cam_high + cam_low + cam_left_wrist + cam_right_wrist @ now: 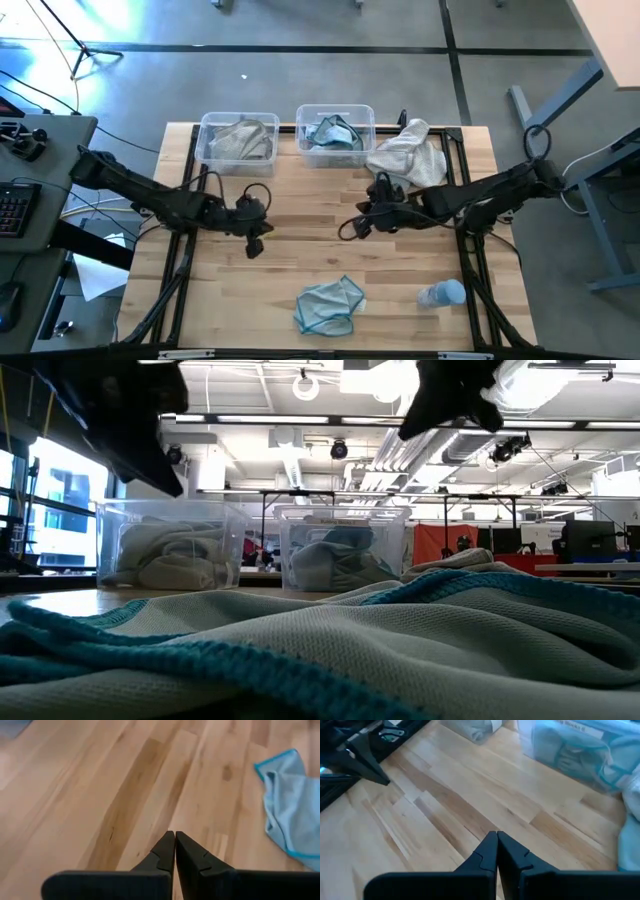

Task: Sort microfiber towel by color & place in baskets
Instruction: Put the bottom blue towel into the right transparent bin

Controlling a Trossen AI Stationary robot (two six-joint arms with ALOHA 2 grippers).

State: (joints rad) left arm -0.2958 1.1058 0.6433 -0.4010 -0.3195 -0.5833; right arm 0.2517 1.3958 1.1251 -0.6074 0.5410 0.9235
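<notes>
Towel sorting partly done, judging by the layout: grey-beige cloth already in the left basket [206, 128], blue-teal cloth in the right basket [367, 114], both tubs side by side at the far edge of the desk [300, 250]. Loose blue-teal towel [330, 305] crumpled near the front edge, well apart from either tub, a little wider across the desk than deep, with no clear long axis beyond that. Left end effector [256, 246] over bare wood, fingers [165, 855] pressed together on nothing. Right end effector [350, 229] likewise closed and empty above mid-desk, fingers [487, 852] tip to tip. Loose towel toward the front from both, roughly between them and about equally near to each; seen off to one side ahead of the left wrist, absent from the right wrist's outlook, but probably the right arm's pick. Grey-beige towel [410, 152] heaped just beside the right basket, close behind the right arm, likely that arm's job. Need to part the fingers before any descent. Small bluish bottle [443, 294] lying near the loose towel, not touching it.
</notes>
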